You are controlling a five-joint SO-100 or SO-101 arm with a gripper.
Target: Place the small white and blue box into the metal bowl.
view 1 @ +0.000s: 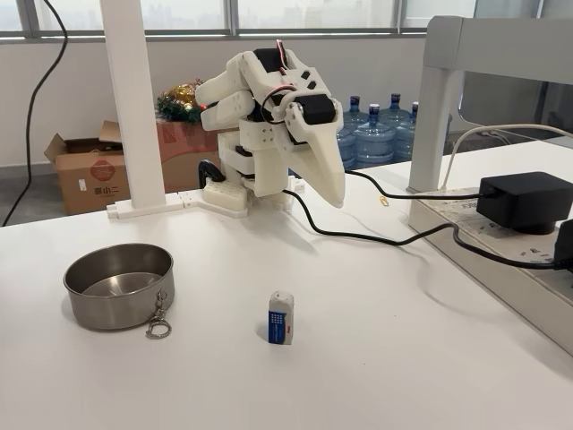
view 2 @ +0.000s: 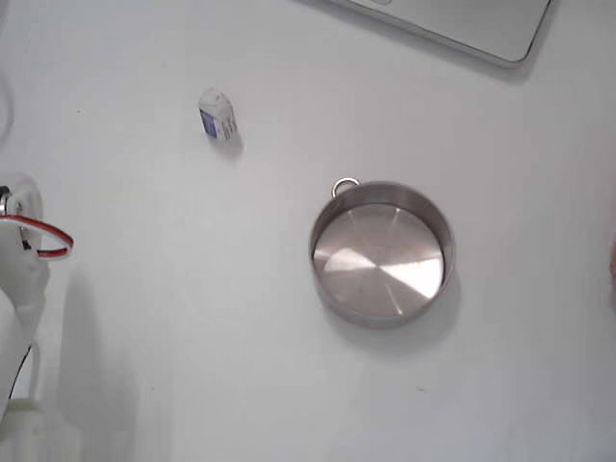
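The small white and blue box (view 1: 280, 317) is seen standing upright on the white surface (view 1: 376, 340), low and just right of centre in a fixed view, its long axis vertical, white part on top and blue label below. In a fixed view from above, the box (view 2: 218, 115) is found in the upper left, its long axis slanted from upper left to lower right. The print on its label is too small to be read.

The metal bowl (view 1: 118, 286) is placed at the left of the frame, well apart from the box, with a ring clasp (view 1: 159, 324) hanging from its rim onto the surface. From above, the bowl (view 2: 381, 252) is seen right of centre, its shiny inside bare, the ring (view 2: 344, 185) at its upper-left rim.

The gripper (view 1: 333, 193) is held folded near the arm's base at upper centre, pointing downward, above the surface and touching nothing. Its fingers are seen pressed together and nothing is held. From above, the arm (view 2: 19, 279) is cut off by the left edge.

A black power adapter (view 1: 524, 202) on a power strip, a black cable (view 1: 358, 235), cardboard boxes (view 1: 89, 170), water bottles (view 1: 374, 134) and windows are seen in the room behind.
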